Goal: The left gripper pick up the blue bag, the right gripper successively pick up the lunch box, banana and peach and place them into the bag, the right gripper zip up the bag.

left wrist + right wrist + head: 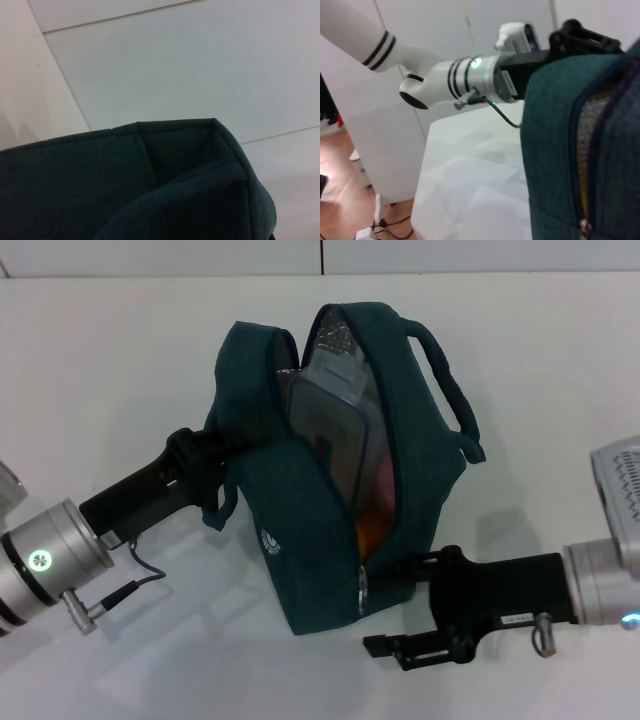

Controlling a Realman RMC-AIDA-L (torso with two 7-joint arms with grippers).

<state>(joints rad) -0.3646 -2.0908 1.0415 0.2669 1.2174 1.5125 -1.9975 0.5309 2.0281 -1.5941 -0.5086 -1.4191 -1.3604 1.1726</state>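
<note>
On the white table (110,360) stands the blue bag (300,560), its zipper mostly undone, with the clear lunch box (335,425) upright inside and something orange below it. At the bag's left side, the left gripper (215,460) is clamped on the fabric. Just beside the zipper's lower end sits the right gripper (425,570); it is open.
</note>
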